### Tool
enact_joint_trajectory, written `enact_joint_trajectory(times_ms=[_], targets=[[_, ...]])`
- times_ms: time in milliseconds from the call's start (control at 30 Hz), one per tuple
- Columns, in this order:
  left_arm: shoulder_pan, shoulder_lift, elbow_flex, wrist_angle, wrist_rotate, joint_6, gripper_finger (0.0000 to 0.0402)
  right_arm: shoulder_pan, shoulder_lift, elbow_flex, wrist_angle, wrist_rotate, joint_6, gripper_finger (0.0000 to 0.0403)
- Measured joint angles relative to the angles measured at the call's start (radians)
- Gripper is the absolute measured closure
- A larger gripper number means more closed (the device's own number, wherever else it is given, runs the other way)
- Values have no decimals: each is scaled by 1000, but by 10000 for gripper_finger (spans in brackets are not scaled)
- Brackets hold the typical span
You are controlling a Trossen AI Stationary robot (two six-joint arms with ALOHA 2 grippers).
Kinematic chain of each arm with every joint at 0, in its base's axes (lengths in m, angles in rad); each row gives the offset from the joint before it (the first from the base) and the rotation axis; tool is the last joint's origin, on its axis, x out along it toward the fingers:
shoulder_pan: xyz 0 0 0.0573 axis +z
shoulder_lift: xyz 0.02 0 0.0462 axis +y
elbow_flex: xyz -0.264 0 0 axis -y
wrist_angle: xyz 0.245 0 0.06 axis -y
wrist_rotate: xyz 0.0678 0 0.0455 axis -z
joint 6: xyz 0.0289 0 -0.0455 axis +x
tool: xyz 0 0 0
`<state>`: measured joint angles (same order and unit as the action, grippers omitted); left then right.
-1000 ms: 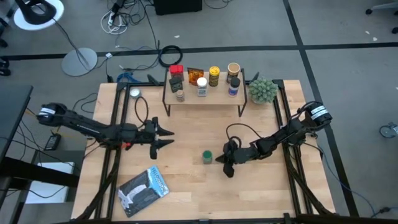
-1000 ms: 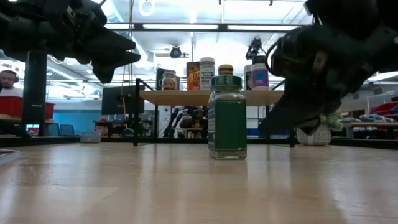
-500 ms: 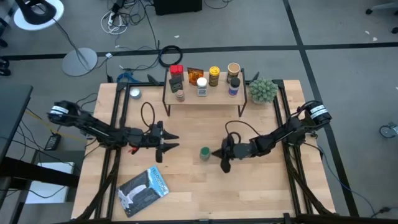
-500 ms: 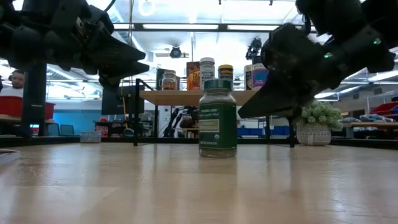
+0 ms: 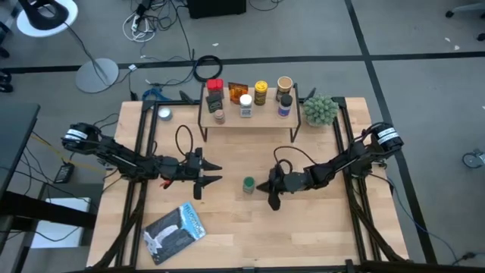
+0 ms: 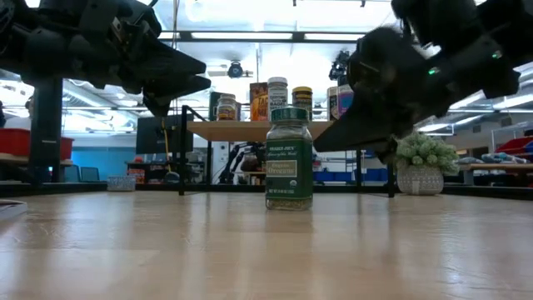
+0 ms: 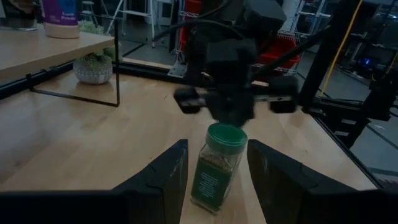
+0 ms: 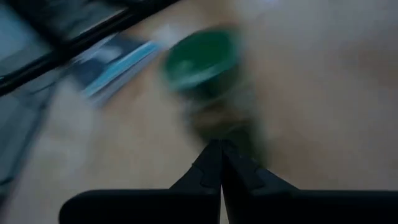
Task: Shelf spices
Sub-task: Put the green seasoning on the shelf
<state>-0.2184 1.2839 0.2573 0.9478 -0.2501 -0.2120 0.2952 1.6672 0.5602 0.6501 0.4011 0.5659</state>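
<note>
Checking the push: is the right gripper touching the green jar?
Cannot tell. High view shows right gripper close beside green jar; no clear gap or contact.

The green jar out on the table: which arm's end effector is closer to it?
Right. The right end effector, shut, sits just beside the green jar on its right. The left end effector, open, points at it from farther off on its left.

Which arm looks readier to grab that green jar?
Probably the left. The left gripper is open and aimed straight at the green jar, which shows between its fingers. The right gripper sits close beside the jar but is shut.
</note>
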Motion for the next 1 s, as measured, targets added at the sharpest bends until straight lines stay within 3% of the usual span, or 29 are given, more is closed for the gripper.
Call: enact_joint_trajectory(times_ms=[100, 300, 500, 633, 800, 1000], targets=[[0, 0, 0, -9, 0, -4, 232, -15, 0, 0, 3, 83, -2, 403], [0, 0, 0, -20, 14, -9, 232, 7, 0, 0, -21, 14, 7, 403], [0, 0, 0, -27, 16, -5, 232, 66, -6, 0, -113, 107, 7, 403], [0, 0, 0, -27, 16, -4, 232, 71, -10, 0, -128, 78, -9, 398], [0, 0, 0, -27, 15, -4, 232, 65, -28, 0, -149, 73, -33, 381], [0, 0, 0, -49, 15, -6, 232, 43, -133, -1, -336, 74, 8, 338]])
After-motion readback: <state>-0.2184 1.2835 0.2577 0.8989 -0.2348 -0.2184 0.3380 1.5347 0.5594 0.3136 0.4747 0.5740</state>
